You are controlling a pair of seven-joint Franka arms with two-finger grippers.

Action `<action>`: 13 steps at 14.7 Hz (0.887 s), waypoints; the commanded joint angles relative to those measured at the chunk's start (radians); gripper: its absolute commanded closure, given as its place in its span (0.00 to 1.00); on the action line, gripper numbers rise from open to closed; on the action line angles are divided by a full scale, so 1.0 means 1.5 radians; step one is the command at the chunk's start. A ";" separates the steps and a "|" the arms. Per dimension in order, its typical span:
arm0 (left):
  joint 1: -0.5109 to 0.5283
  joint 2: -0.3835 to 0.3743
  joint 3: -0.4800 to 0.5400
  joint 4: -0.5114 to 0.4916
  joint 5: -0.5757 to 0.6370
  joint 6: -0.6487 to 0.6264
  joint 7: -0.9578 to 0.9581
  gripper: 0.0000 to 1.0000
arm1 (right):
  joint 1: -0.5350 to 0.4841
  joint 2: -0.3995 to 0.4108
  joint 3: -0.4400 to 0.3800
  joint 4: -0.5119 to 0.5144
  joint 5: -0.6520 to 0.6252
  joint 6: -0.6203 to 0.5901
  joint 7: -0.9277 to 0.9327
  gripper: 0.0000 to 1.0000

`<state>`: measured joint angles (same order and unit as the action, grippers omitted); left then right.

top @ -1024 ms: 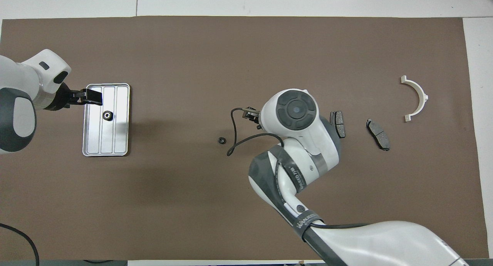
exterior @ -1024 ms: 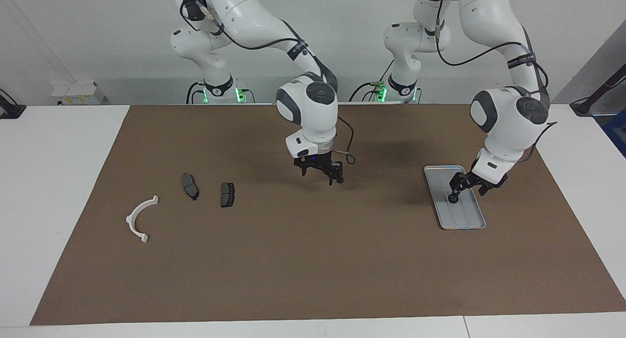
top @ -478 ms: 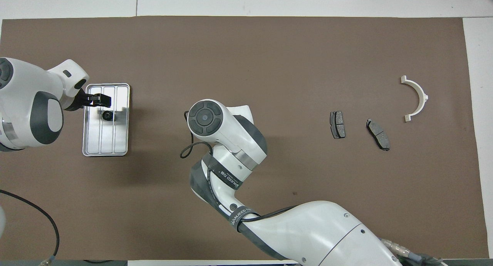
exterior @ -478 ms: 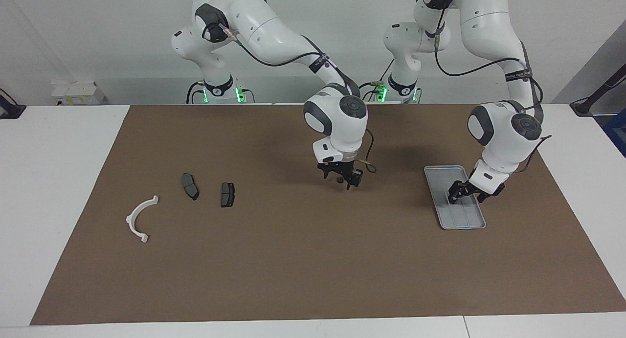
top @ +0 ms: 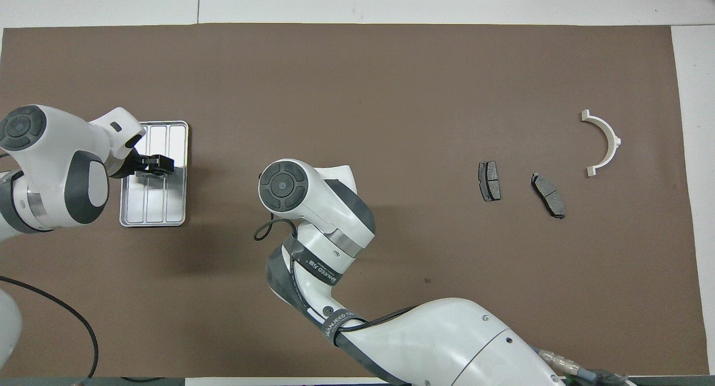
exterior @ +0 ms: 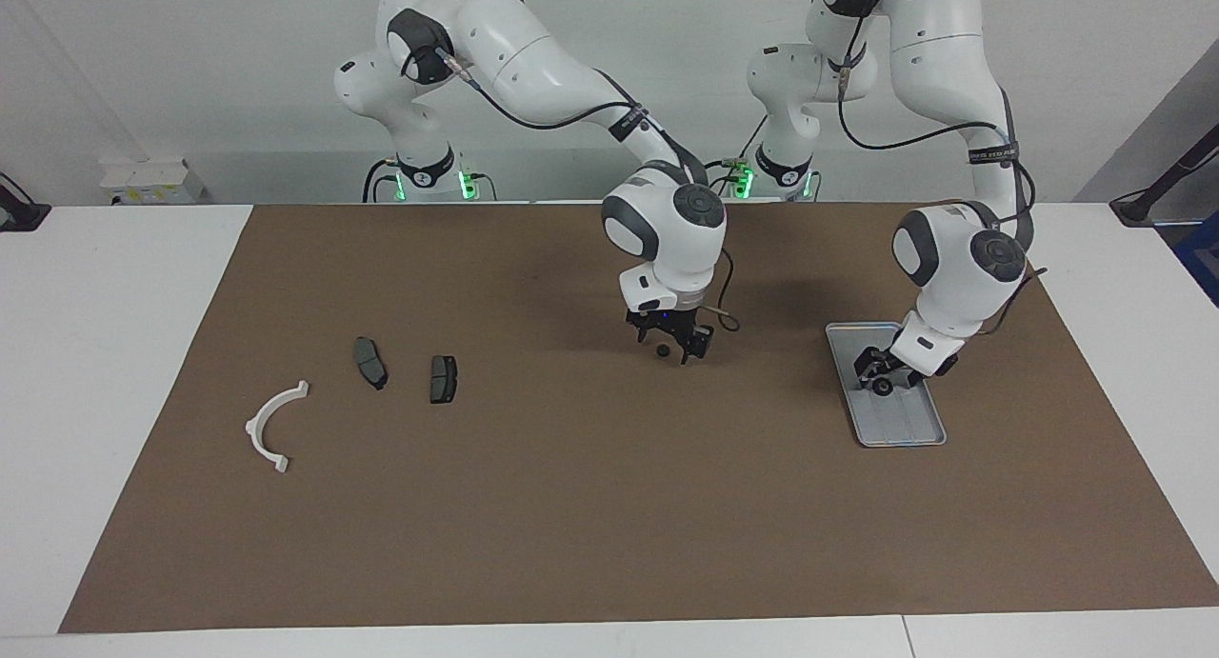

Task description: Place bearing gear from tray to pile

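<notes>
Two small dark bearing gears are in play, and both grippers have just arrived at them. Read the brown mat point(exterior: 571, 506) as a clock face seen from the robots' end, with twelve farthest from them.

At nine o'clock lies the tray point(exterior: 905, 429), silver with lengthwise ridges. One bearing gear point(exterior: 884, 387) sits in it, about halfway along. A second ago the left gripper point(exterior: 881, 380) was at the tray's edge. Now it is low over that gear, fingers spread wide on either side of it. Whether they touch the gear cannot be told.

Near the mat's centre, the second bearing gear point(exterior: 662, 350) rests on the mat, already out of the tray. The right gripper point(exterior: 667, 349) has swung over from the three o'clock side and come down around it. Its fingers stand apart with the gear between them, not yet pinching. In the overhead view the arm's wrist hides this gear.

At three o'clock is the pile: a white arc point(exterior: 251, 429) toward the table's end, and two dark plates point(exterior: 369, 362) point(exterior: 443, 378) between the arc and the centre. Nothing there has moved.

Judging from this, neither gear has reached the pile. The change suggests both arms are lined up to grasp. The centre gear looks set for carrying toward three o'clock, while the tray gear is not yet lifted out. Both gears are small, so a slightly off-centre close could push one away.
</notes>
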<state>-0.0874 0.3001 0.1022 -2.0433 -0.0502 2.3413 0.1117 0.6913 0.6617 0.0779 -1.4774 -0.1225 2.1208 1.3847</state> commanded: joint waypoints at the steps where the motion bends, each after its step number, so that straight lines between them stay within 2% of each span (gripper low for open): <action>1: -0.006 -0.028 0.002 -0.032 -0.010 0.012 0.002 0.09 | -0.002 -0.007 0.002 -0.034 -0.013 0.037 0.009 0.12; 3: -0.010 -0.028 0.002 -0.034 -0.010 0.018 0.002 0.22 | -0.002 -0.008 0.004 -0.033 -0.012 0.029 0.008 0.13; 4: -0.010 -0.028 0.002 -0.036 -0.010 0.019 0.002 0.39 | -0.003 -0.009 0.004 -0.033 -0.012 0.025 0.008 0.15; 5: -0.010 -0.028 0.002 -0.036 -0.010 0.023 0.002 0.51 | -0.003 -0.009 0.004 -0.032 -0.012 0.022 0.007 0.17; 8: -0.010 -0.027 0.002 -0.035 -0.010 0.027 -0.009 0.94 | -0.006 -0.009 0.005 -0.020 -0.012 0.000 0.005 0.32; 9: -0.010 -0.027 0.002 -0.035 -0.010 0.031 -0.010 1.00 | -0.008 -0.009 0.005 -0.017 -0.011 0.000 0.004 0.41; 11: -0.010 -0.026 0.002 -0.023 -0.010 0.018 -0.009 1.00 | -0.011 -0.008 0.005 -0.013 -0.009 0.001 0.000 0.70; 13: -0.008 -0.037 0.002 0.018 -0.010 -0.043 -0.007 1.00 | -0.011 -0.008 0.005 -0.014 -0.006 0.009 -0.006 0.93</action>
<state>-0.0918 0.2861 0.0964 -2.0461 -0.0552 2.3511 0.1059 0.6865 0.6530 0.0783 -1.4889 -0.1227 2.1331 1.3846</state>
